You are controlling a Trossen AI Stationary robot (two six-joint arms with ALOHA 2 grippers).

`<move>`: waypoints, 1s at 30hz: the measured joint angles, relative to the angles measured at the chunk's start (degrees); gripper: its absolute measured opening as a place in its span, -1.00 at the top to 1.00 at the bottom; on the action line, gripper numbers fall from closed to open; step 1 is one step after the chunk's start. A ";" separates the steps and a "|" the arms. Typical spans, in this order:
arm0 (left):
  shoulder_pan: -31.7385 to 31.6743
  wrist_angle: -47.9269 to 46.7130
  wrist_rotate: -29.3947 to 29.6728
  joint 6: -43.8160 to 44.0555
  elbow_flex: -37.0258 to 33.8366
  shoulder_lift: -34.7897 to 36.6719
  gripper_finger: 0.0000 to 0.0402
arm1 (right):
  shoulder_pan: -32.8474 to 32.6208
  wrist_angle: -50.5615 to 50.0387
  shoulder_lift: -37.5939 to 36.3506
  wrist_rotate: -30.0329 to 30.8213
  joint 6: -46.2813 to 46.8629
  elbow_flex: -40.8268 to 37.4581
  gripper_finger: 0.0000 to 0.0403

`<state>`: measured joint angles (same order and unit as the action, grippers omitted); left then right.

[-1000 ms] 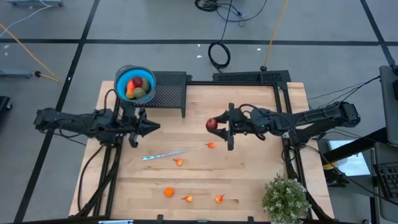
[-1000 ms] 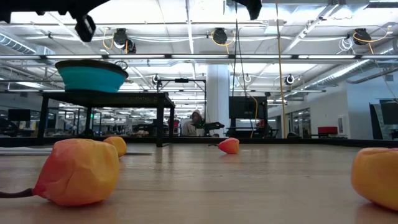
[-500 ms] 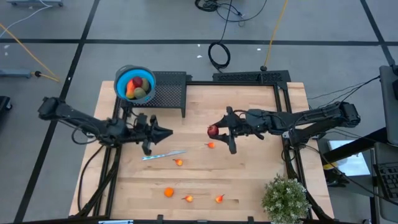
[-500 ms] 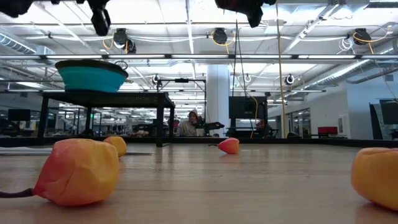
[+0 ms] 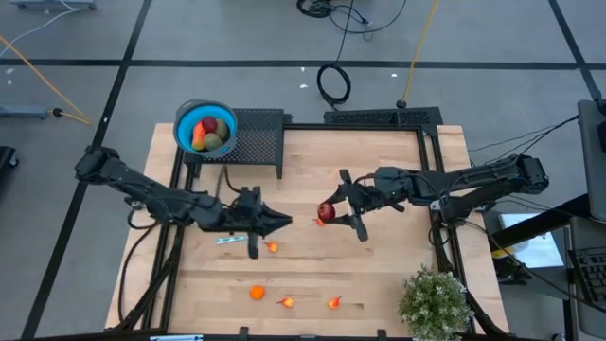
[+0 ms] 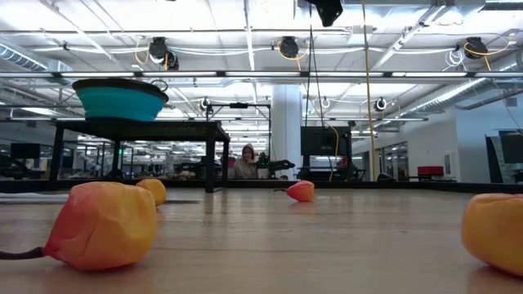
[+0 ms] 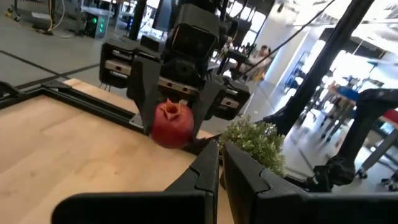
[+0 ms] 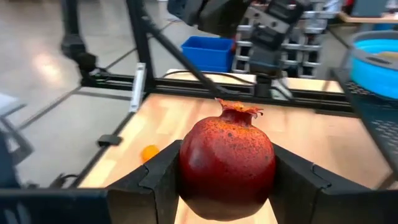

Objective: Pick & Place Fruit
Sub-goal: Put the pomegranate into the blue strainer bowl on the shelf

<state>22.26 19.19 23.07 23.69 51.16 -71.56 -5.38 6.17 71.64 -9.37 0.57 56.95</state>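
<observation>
I'm working over a pale wooden tabletop (image 5: pixel 379 275) in an open industrial hall with bright ceiling lights. Nearest the table's front edge lie small orange fruit pieces (image 5: pixel 257 293), with a leafy green potted plant (image 5: pixel 434 301) at the corner. Further in, my left gripper (image 5: pixel 276 224) hangs above the wood with its two fingers pressed together, carrying nothing, just beside a slim silver knife (image 5: pixel 230 240). Facing it, my right gripper (image 5: pixel 333 211) clamps a round, dark red pomegranate with a dried crown (image 8: pixel 227 167) between both jaws, held clear of the table. I judge it firm, fairly heavy for its size, with a tough, speckled rind that should not bruise easily; the grip across its widest middle looks right. At the far corner the round blue bowl (image 5: pixel 184 119) already holds several fruit.
</observation>
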 joint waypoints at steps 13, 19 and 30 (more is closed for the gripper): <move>-0.26 -2.30 -0.02 5.19 8.43 -9.14 0.89 | -4.17 1.80 -2.12 -1.31 -8.68 0.00 0.09; -1.06 -1.13 0.04 11.15 8.43 -11.04 0.89 | -4.14 2.62 -2.27 -1.37 -9.44 0.00 0.09; -1.28 2.38 3.23 12.79 8.43 -11.86 0.33 | -4.14 2.58 -2.27 -1.40 -9.24 0.00 0.07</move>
<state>20.98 21.58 26.30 36.48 59.59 -83.42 -9.52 8.75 69.36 -10.78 -8.67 56.95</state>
